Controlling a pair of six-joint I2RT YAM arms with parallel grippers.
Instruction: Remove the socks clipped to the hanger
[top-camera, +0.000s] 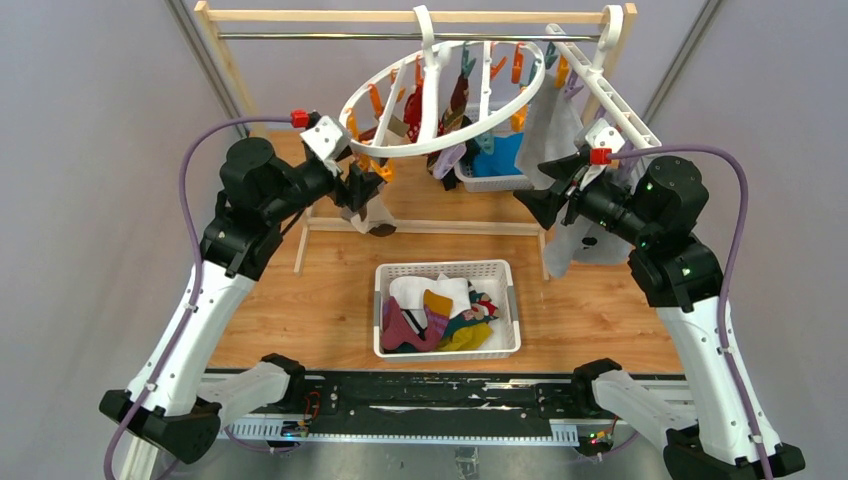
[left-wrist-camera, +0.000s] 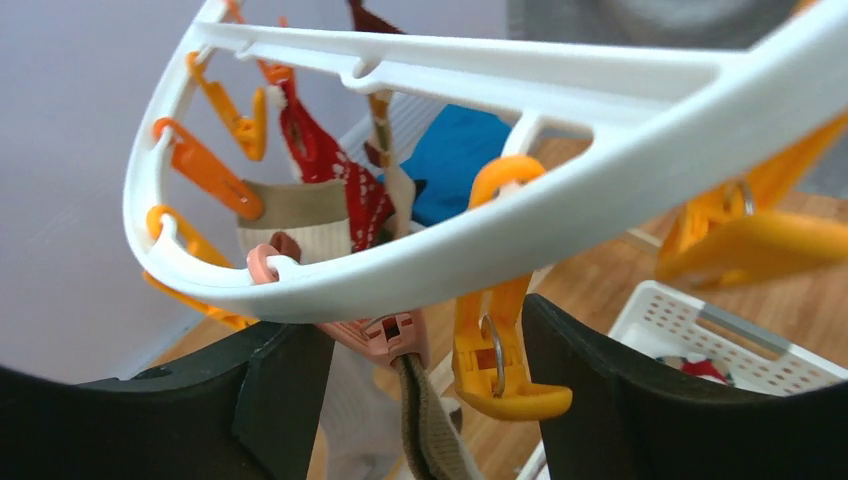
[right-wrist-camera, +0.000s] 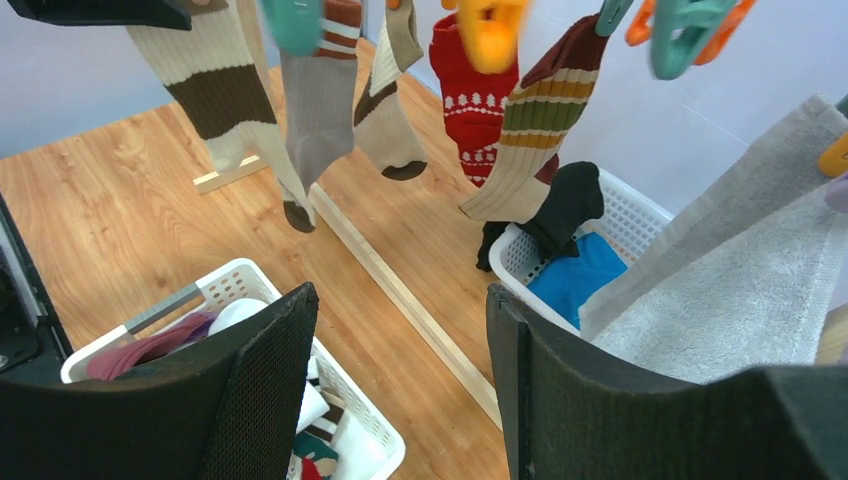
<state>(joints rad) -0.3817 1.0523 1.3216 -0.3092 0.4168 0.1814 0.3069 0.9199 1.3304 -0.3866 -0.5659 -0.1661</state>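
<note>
The round white hanger (top-camera: 440, 100) hangs tilted from the rail, with several socks clipped under it. My left gripper (top-camera: 362, 185) is open at the ring's near left rim (left-wrist-camera: 560, 180). Its jaws stand either side of a pink clip (left-wrist-camera: 385, 335) holding a grey-beige sock (left-wrist-camera: 430, 430), and of an empty orange clip (left-wrist-camera: 495, 360). My right gripper (top-camera: 535, 200) is open and empty (right-wrist-camera: 400, 350), below the ring's right side. The right wrist view shows hanging socks: brown-cream (right-wrist-camera: 215, 90), grey (right-wrist-camera: 315, 110), red with white pattern (right-wrist-camera: 470, 90), striped (right-wrist-camera: 530, 130).
A white basket (top-camera: 510, 300) with several loose socks sits on the table in front. A second basket (top-camera: 495, 182) with a blue cloth stands at the back. A large grey cloth (top-camera: 570, 230) hangs from the straight clip rack (top-camera: 610, 100) by my right gripper.
</note>
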